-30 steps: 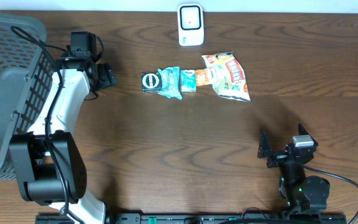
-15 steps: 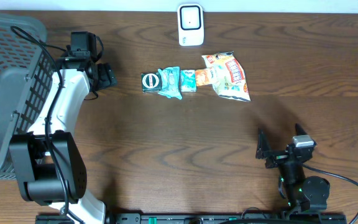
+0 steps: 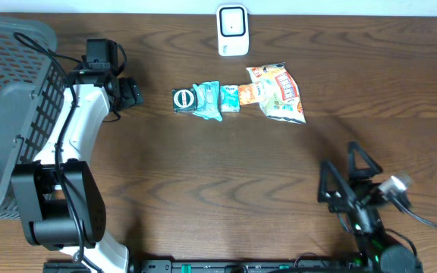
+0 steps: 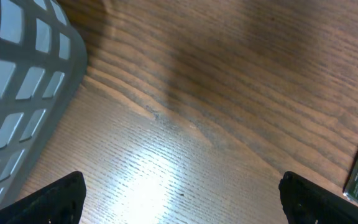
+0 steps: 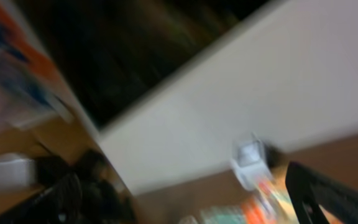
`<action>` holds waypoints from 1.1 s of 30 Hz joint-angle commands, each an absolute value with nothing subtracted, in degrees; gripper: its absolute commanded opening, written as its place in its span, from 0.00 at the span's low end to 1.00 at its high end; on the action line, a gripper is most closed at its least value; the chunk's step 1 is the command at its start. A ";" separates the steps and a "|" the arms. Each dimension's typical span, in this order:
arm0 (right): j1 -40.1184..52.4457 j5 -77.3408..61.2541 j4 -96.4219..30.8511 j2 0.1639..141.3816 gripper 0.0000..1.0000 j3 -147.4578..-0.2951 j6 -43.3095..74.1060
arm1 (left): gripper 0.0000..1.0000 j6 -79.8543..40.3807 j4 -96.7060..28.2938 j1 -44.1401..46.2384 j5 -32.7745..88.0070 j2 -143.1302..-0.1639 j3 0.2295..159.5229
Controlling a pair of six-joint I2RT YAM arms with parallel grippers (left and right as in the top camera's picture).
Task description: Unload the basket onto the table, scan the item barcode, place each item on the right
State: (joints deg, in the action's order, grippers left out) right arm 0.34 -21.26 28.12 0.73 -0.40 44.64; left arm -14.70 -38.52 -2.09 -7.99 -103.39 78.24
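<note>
Left to right.

- **Basket:** the basket (image 3: pixel 6 114) sits at far left.
- **Left arm:** the left gripper (image 3: pixel 133 92) hasn't moved in the last second. Its fingers are spread wide and empty, and it's parked just right of the basket. Its cam catches the edge of the dark green packet (image 3: pixel 183 100).
- **Items:** the row is unchanged mid-table: green one, teal packet (image 3: pixel 207 98), a small packet, then the orange snack bag (image 3: pixel 279 92). They touch or overlap, near the white scanner (image 3: pixel 233 30) at the far edge.
- **What changed:** the right gripper (image 3: pixel 337 157), near right, has just swung up and turned. Its fingers are spread and empty, and its cam is motion-smeared. I read this as the start of a reach toward the row. Nothing is picked or scanned yet, and I can't tell which packet is the target.
- **Surface and room:** the table (image 3: pixel 203 174) is dark wood grain, with a glare patch under the left wrist. A pale wall (image 5: pixel 278 74) shows blurred in the right cam.
</note>
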 commanded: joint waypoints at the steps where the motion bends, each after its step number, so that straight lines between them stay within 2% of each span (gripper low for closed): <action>1: 0.84 -18.11 37.43 0.38 0.99 -0.32 51.20 | 0.98 -13.76 -38.54 -2.09 -8.12 -103.42 77.87; 5: 0.84 -11.75 44.10 0.38 0.99 -2.17 51.09 | 0.98 -13.76 -38.54 -2.09 -8.12 -103.42 77.87; 13: 0.84 -12.93 32.08 9.13 0.99 -20.36 35.81 | 0.98 -13.76 -38.54 -2.09 -8.12 -103.42 77.87; 15: 0.84 -15.53 26.59 15.14 0.99 -28.12 29.21 | 0.98 -13.76 -38.54 -2.09 -8.12 -103.42 77.87; 18: 0.84 -21.85 9.87 28.93 0.99 -44.25 20.36 | 0.98 -13.76 -38.54 -2.09 -8.12 -103.42 77.87; 24: 0.84 -26.30 -11.99 45.82 0.99 -61.76 15.59 | 0.98 -13.76 -38.52 -2.09 -8.12 -103.42 77.87; 28: 0.86 -36.53 -25.65 56.66 0.99 -71.90 13.61 | 0.98 -13.76 -38.54 -2.09 -8.12 -103.42 77.87; 33: 0.84 -45.30 -31.81 64.73 0.99 -74.24 13.67 | 0.97 -13.76 -38.54 -2.09 -8.12 -103.42 77.87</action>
State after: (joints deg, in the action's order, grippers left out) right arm 0.34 -37.06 -29.89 62.00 -72.71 15.38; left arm -14.70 -38.54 -2.09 -7.81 -103.39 78.19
